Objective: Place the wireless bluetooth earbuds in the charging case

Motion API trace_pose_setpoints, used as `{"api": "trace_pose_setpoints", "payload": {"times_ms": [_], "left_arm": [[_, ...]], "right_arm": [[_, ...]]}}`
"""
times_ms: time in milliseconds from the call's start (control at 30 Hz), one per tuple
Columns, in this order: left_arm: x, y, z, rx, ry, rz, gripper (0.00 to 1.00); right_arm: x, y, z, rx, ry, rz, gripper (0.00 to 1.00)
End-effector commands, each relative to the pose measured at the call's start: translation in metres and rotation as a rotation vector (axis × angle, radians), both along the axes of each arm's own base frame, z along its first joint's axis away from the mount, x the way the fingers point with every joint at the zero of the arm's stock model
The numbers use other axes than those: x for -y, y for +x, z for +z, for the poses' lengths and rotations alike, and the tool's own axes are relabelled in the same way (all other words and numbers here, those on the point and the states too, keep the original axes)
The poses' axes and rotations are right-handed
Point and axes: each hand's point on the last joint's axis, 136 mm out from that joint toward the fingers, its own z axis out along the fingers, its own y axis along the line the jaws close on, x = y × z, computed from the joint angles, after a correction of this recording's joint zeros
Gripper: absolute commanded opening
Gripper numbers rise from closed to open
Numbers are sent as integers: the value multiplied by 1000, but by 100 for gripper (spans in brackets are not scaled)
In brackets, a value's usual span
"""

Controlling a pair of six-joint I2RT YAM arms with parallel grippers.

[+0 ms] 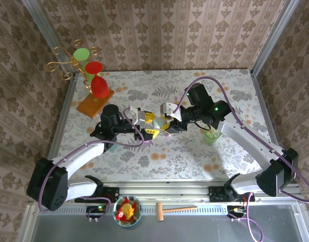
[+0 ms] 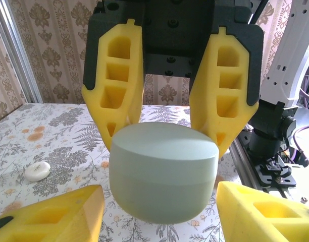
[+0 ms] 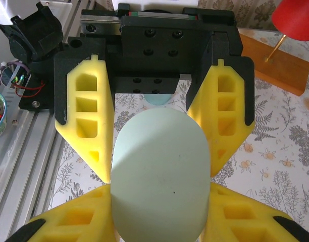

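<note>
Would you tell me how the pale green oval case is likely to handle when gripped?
The pale green oval case looks like a smooth, rounded hard shell, so it probably stays stiff but could slip between the yellow fingers. Its seam suggests a lid that squeezing might pop open.

The charging case is smooth, matt plastic. The bench has a matt, floral-printed covering. The mallet is bare, pale wood. The frame rail is dull brushed metal. The orange base board looks like smooth wood.
</note>
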Motion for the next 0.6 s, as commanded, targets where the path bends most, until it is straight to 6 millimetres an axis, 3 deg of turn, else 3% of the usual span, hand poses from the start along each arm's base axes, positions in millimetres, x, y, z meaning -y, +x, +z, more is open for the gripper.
{"api": "trace_pose_setpoints", "payload": {"times_ms": [0, 567], "left_arm": [[4, -1, 16, 13, -27, -24, 60], [5, -3, 17, 0, -29, -33, 64]], "right_arm": [[-4, -6, 15, 15, 28, 27, 34], [0, -4, 5, 23, -29, 17, 34]]}}
